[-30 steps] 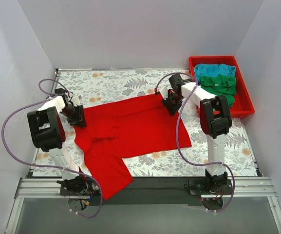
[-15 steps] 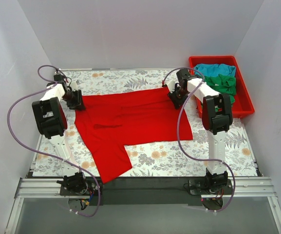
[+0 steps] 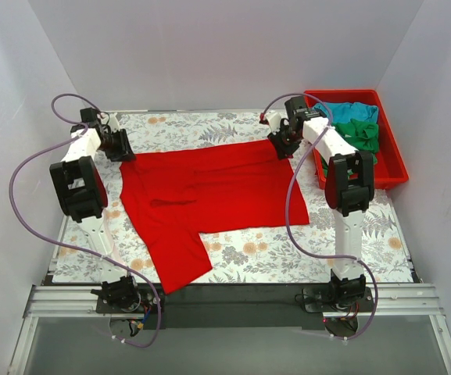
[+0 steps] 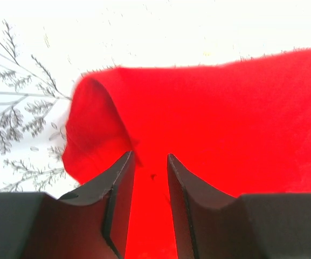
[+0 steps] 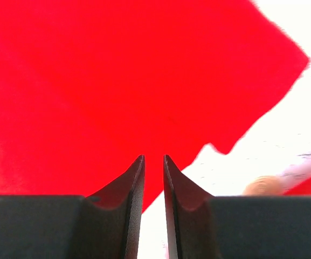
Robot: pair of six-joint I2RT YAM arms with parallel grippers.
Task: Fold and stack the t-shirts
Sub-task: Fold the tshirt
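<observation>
Nearest me a sleeve (image 3: 177, 266) of the red shirt (image 3: 217, 191) trails toward the table (image 3: 366, 234) edge, and the body lies flat mid-table. At its far corners my left gripper (image 3: 121, 147) and right gripper (image 3: 281, 144) each hover empty just above the cloth, I judge after stretching it smooth for folding. Beyond, the green shirt (image 3: 358, 137) and blue shirt (image 3: 344, 112) wait in the tray (image 3: 381, 178)

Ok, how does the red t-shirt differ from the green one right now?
The red t-shirt lies spread over the table; the green t-shirt sits bunched in the red tray. The red t-shirt lies free at its far corners beneath the left gripper and right gripper; the green t-shirt is untouched. Both are plain single-colour cloth.
</observation>
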